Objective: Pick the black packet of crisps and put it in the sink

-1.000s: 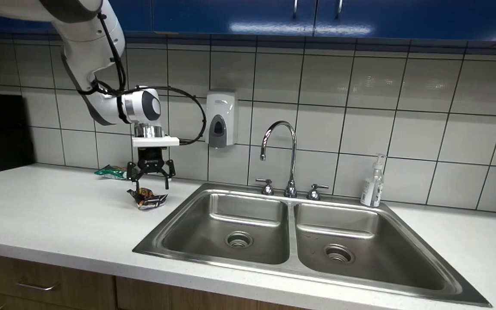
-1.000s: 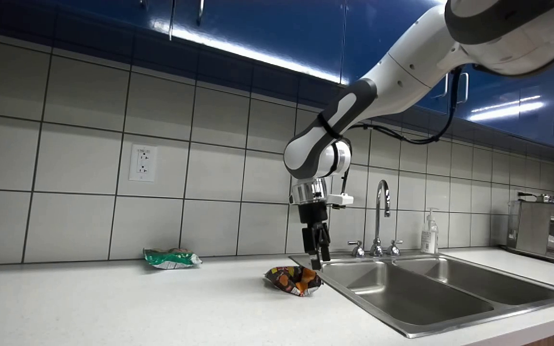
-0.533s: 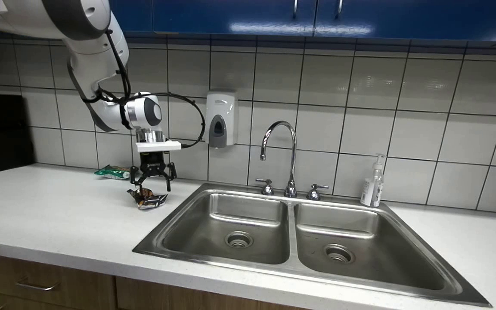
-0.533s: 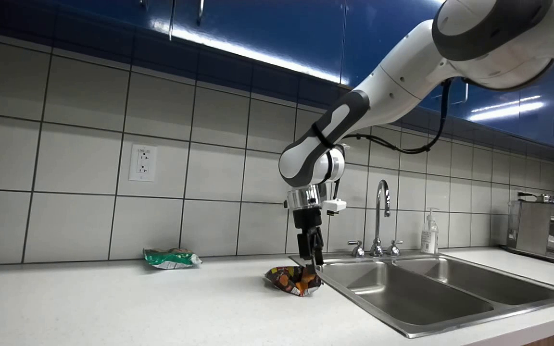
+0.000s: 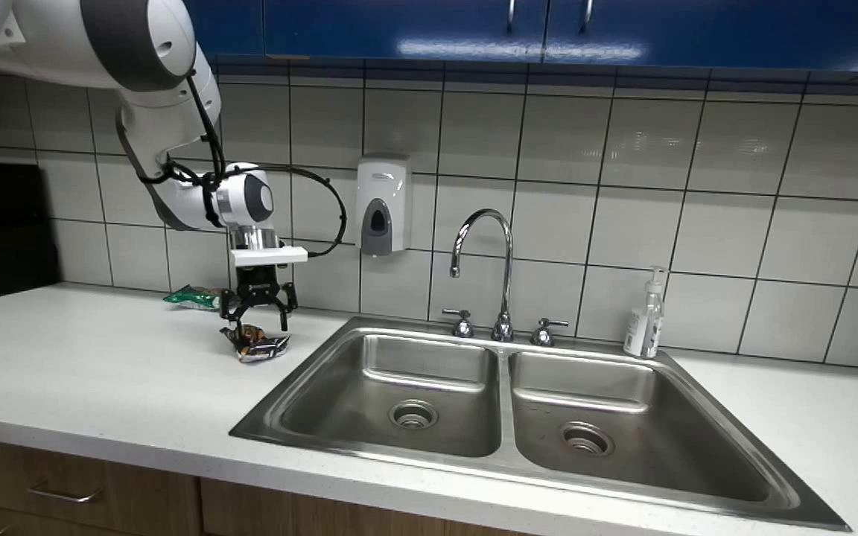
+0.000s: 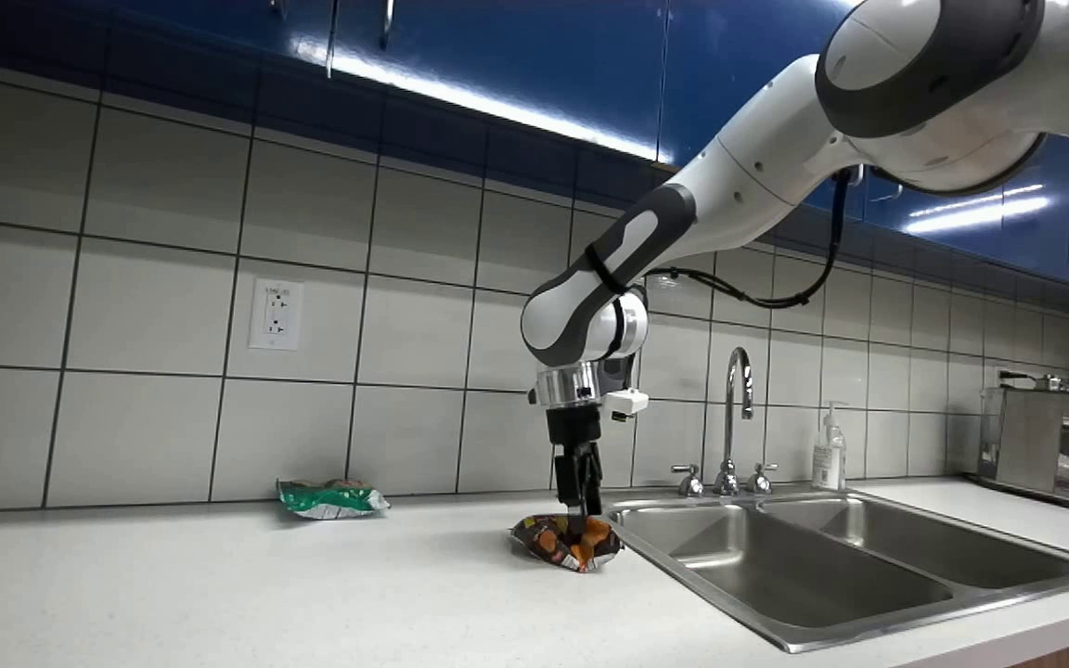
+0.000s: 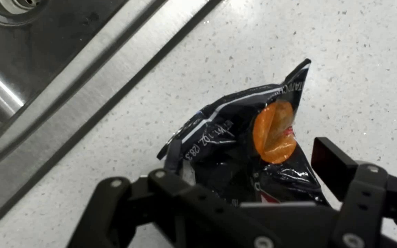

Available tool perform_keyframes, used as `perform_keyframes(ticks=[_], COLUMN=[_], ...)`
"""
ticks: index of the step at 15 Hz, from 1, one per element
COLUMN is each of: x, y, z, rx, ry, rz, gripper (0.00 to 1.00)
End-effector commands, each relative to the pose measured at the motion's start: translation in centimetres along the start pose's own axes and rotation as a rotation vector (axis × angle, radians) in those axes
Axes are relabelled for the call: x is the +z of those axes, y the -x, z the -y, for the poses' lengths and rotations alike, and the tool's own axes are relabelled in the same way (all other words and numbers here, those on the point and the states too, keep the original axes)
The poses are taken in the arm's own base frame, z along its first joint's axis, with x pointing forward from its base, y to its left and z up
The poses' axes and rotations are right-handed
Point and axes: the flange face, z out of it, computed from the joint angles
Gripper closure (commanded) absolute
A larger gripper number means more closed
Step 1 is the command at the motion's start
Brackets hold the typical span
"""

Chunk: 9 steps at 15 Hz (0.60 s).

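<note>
The black packet of crisps, crumpled with orange patches, lies on the white counter beside the sink (image 5: 505, 447). It shows in both exterior views (image 5: 261, 348) (image 6: 542, 540) and in the wrist view (image 7: 226, 144). My gripper (image 5: 261, 324) is open and points down just above the packet; it also shows in an exterior view (image 6: 581, 521). In the wrist view the open fingers (image 7: 248, 153) stand on either side of the packet. The left finger overlaps the packet's edge; contact cannot be told. The right finger is a little apart from it. The packet's lower part is hidden by the gripper.
A green packet (image 5: 192, 297) lies by the tiled wall, also seen in an exterior view (image 6: 332, 499). A faucet (image 5: 507, 283) and a soap bottle (image 5: 645, 324) stand behind the sink. A wall dispenser (image 5: 383, 205) hangs behind the arm. A metal appliance (image 6: 1054, 445) stands beyond the sink.
My gripper has come down and moved over the packet, to the left in an exterior view. It stays open. The packet has not moved.
</note>
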Motion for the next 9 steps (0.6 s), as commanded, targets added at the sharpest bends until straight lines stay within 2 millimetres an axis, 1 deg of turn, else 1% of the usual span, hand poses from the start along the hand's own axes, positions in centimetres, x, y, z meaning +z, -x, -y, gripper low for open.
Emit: perform_keyframes(ticks=[1, 2, 4, 9], x=[-0.32, -0.27, -0.24, -0.3], y=[-0.9, -0.96, -0.97, -0.99], z=[-0.41, -0.44, -0.5, -0.61], rx=[-0.038, -0.04, -0.042, -0.041], ry=[0.011, 0.011, 0.013, 0.015], rz=[-0.004, -0.004, -0.003, -0.004], gripper=[0.34, 0.44, 0.6, 0.98])
